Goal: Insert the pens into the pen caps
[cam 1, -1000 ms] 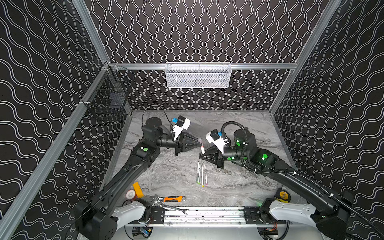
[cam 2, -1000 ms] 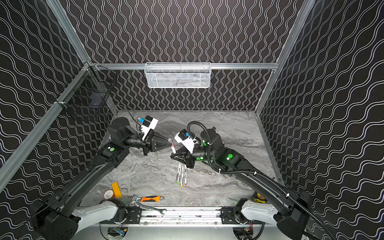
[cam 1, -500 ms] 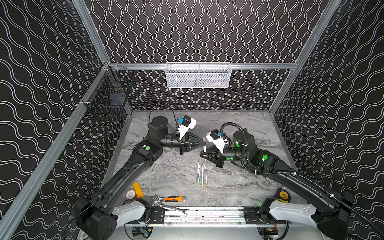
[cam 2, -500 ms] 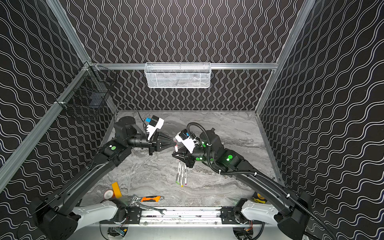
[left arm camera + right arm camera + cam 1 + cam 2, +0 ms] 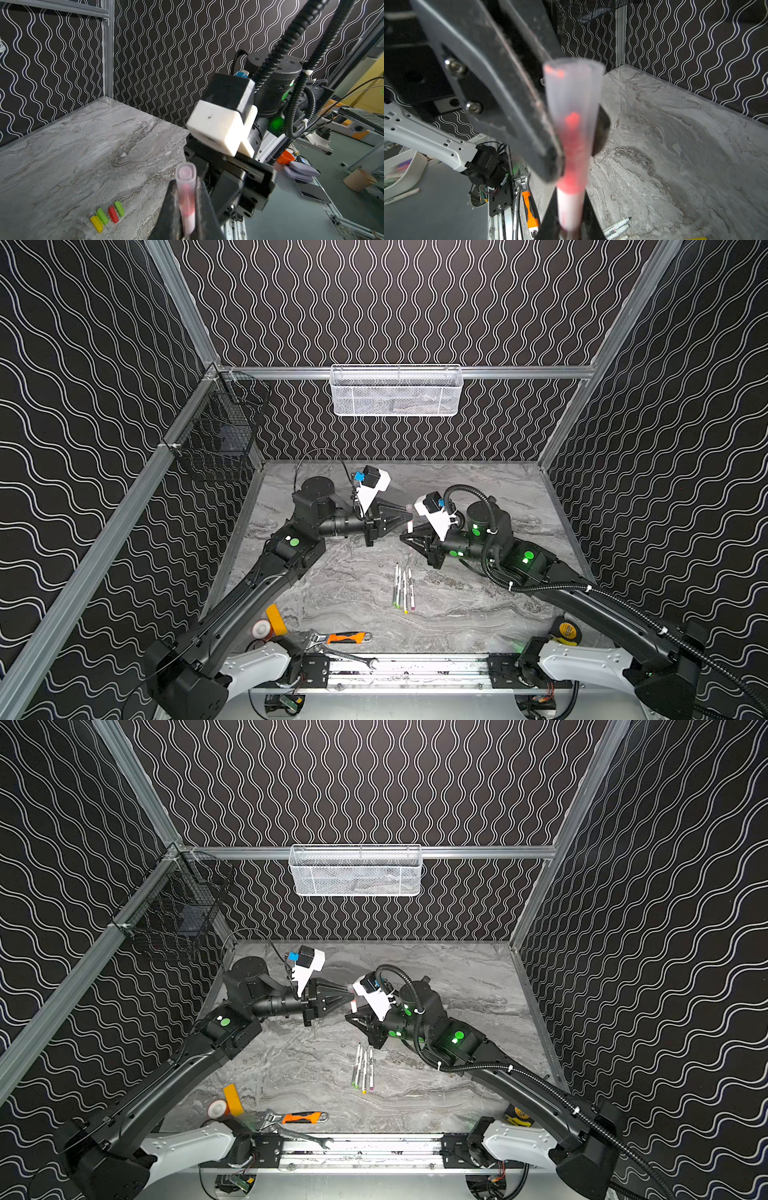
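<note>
Your left gripper (image 5: 406, 515) and right gripper (image 5: 405, 536) meet at frame centre, both pinched on one pen (image 5: 571, 199): the left on its translucent pink end, the right lower on the white barrel. Four pens (image 5: 403, 587) lie just below. Four caps (image 5: 107, 216) lie together, seen only from the left wrist. The pen looks light, stiff and slick, so grip it mid-barrel.

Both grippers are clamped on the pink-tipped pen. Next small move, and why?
Likely: open the left gripper fully and draw it back off the pen. The right gripper is shut on the white barrel, so it should carry the pen alone. All four caps lie loose on the table, but the held pen already has its own translucent cap on.
</note>
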Tool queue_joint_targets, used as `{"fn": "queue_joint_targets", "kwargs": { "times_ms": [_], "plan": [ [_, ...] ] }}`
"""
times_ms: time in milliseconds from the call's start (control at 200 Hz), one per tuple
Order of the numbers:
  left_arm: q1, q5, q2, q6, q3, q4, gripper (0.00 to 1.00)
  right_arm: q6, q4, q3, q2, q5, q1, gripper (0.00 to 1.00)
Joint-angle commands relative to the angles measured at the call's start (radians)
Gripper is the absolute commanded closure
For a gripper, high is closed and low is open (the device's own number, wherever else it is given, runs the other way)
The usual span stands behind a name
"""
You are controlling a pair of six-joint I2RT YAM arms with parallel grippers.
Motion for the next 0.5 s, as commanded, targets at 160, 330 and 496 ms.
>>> {"fn": "queue_joint_targets", "kwargs": {
  "times_ms": [160,330,496],
  "plan": [
    [0.143,0.060,-0.073,-0.105,-0.075,-0.034,0.01,0.030,0.241,-0.043,-0.042,0.065,-0.029,1.00],
    [0.232,0.087,-0.119,-0.050,-0.067,-0.101,0.01,0.101,0.096,-0.057,-0.024,0.143,-0.120,1.00],
    [0.240,0.050,-0.143,-0.024,-0.067,-0.135,0.01,0.147,-0.163,-0.004,0.103,0.255,-0.275,1.00]
  ]
}}
